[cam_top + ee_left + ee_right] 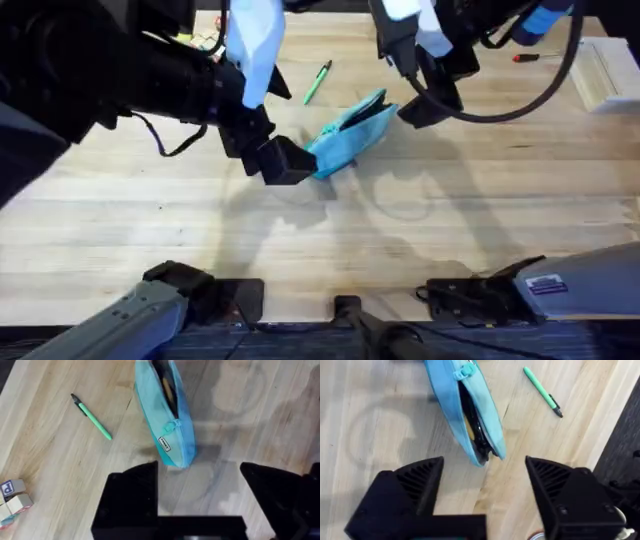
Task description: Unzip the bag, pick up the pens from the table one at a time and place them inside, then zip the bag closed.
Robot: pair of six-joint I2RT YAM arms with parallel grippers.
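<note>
We are looking at the soft turquoise-blue fabric pouch (350, 133) lying on the pale butcher-block wooden tabletop (420, 240), roughly midway between our two arms. Its zipper is standing partly open, and in the right wrist view the gap (475, 430) is showing a dark interior with something yellowish inside (we cannot tell what it is). The teal zipper pull (172, 425) is sitting partway along the pouch's top.

The slim bright-green pen with a dark tip (317, 82) is lying flat on the table near the pouch's far side, apart from it and not touching it.

Our left gripper (283, 160) is hovering just beside the pouch's near end, its black fingers (131, 495) spread wide with nothing between them. Our right gripper (420, 105) is hanging near the pouch's other end, its jaws also standing wide apart and gripping nothing; the pouch's end is lying just ahead of the gap.

A few small lettered blocks (12, 497) are sitting on the table beyond the pen.
</note>
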